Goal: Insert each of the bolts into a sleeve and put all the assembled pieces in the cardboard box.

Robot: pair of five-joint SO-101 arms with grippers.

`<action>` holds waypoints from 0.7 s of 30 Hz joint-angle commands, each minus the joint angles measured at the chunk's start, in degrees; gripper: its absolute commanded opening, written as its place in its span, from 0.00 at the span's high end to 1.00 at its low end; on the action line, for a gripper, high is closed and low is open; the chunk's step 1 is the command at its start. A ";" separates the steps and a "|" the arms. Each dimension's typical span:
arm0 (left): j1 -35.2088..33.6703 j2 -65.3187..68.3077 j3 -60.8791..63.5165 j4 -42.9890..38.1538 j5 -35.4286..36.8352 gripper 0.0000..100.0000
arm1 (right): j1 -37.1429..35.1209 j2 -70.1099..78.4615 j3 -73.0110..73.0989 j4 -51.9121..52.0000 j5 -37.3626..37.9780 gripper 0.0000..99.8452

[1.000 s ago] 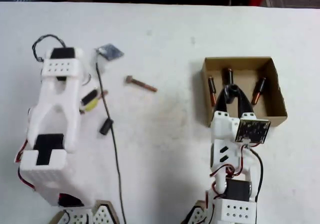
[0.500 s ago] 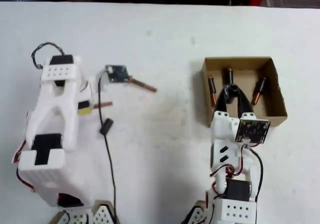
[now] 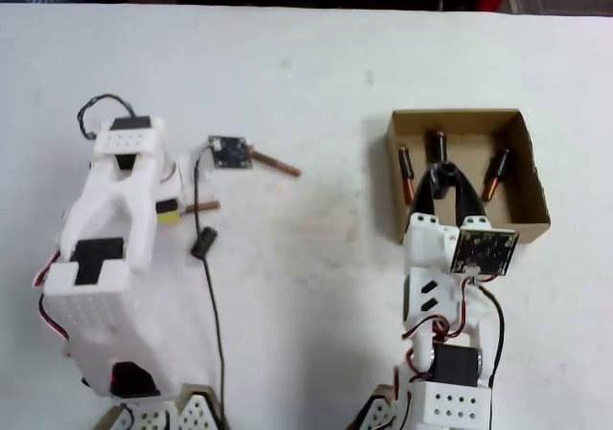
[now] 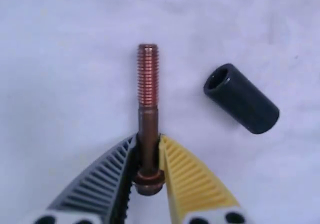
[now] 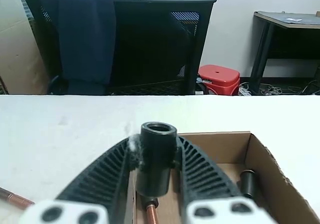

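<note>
From above, we see the left gripper (image 3: 184, 207) holding a bolt (image 3: 203, 205) level, its tip toward the cardboard box (image 3: 455, 115). At the left wrist, the jaws pinch it by the head with the threads leading, presumably to enter the loose sleeve (image 4: 241, 99) on the desk (image 4: 60, 59). The right gripper (image 5: 155, 144) clamps a second sleeve (image 5: 157, 159) upright over the box, bore up.
</note>
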 commanded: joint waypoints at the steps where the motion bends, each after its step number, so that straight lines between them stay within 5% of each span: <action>1: -0.31 0.31 -0.70 -0.62 0.26 0.98 | 0.31 -0.48 0.53 0.04 -0.09 0.98; 11: -0.31 0.40 -3.25 -0.18 0.97 0.90 | 0.31 -0.48 0.53 0.04 -0.09 0.98; 21: 2.07 0.40 -9.23 -0.09 13.54 0.90 | 0.31 -0.48 0.53 0.04 0.00 0.98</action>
